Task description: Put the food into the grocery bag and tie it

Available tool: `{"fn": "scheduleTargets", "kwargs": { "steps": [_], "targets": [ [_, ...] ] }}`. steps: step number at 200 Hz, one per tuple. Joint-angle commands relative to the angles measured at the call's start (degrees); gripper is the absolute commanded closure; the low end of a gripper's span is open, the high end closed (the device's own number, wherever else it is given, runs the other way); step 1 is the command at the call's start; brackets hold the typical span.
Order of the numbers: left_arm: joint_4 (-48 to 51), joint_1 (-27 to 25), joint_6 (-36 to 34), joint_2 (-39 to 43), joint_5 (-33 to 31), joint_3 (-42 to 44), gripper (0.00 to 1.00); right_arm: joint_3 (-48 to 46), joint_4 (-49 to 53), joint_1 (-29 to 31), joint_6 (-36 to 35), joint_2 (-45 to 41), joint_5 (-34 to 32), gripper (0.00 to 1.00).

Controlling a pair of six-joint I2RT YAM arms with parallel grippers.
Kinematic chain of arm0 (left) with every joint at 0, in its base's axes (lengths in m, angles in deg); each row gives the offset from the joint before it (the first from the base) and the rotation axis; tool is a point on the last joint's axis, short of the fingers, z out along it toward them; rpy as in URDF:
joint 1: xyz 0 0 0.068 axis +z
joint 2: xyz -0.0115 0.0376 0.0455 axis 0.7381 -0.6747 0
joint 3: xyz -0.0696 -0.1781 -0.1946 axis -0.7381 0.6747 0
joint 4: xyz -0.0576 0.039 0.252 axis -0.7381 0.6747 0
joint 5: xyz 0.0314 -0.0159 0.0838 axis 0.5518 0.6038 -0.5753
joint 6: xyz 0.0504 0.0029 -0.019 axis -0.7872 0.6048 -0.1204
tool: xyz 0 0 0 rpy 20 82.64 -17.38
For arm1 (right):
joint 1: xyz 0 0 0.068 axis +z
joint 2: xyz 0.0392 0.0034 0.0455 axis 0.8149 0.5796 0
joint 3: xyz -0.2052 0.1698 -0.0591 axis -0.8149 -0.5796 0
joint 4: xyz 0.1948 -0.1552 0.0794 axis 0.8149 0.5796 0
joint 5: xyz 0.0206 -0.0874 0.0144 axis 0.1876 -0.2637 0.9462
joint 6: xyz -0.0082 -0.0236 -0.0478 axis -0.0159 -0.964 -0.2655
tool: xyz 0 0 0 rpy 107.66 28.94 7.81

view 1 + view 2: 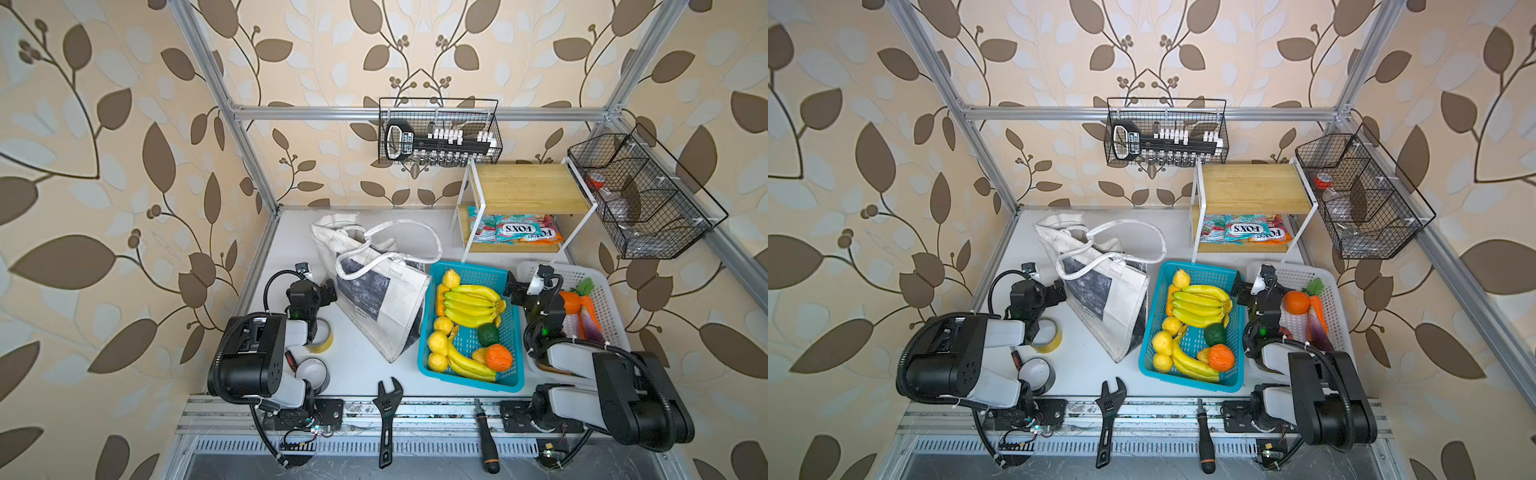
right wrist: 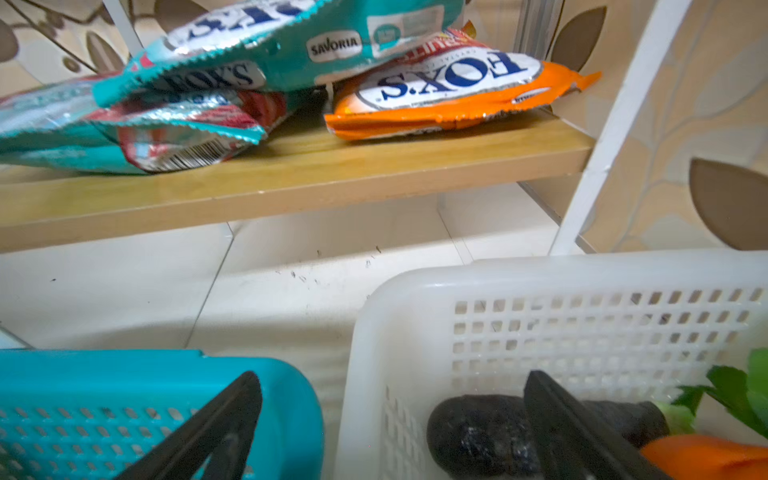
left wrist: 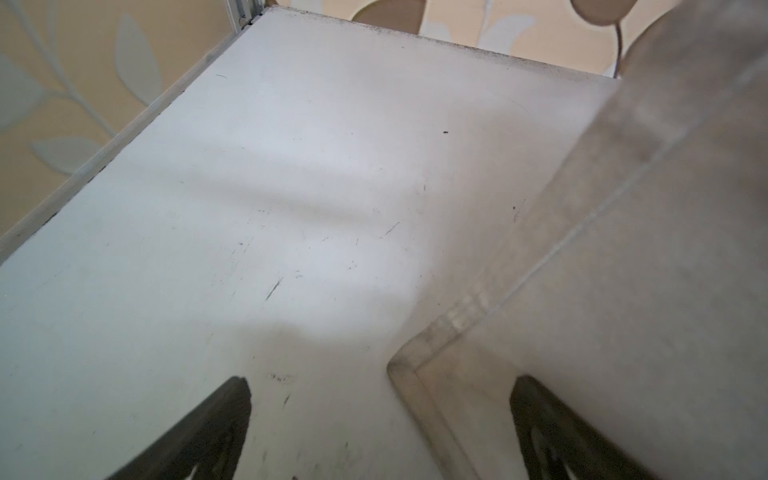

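Observation:
The grocery bag, an off-white tote with dark printed panels, stands slumped at the table's middle with its loop handles lying on top. Yellow toy citrus fruits and bananas lie in the blue basket to its right. Teal and orange snack packets rest on the lower shelf. My left gripper is open at the bag's left side, one bag corner between its fingers. My right gripper is open and empty over the two baskets' adjoining rims.
A white basket at right holds a carrot and a dark fruit. Two tape rolls lie by the left arm. A wrench and a screwdriver lie at the front edge. The wooden shelf stands at the back right.

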Motion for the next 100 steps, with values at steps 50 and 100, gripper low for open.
{"fn": "scheduleTargets", "kwargs": {
  "steps": [50, 100],
  "targets": [
    [-0.57, -0.71, -1.7, -0.04, 2.63, -2.03, 0.01, -1.95, -3.26, 1.69, -2.32, 1.53, -2.76, 0.0],
    [-0.57, -0.84, -1.83, 0.13, 2.24, -2.0, 0.01, -1.84, -3.26, 2.71, -2.95, 1.68, -4.7, 0.0]
  ]
}}
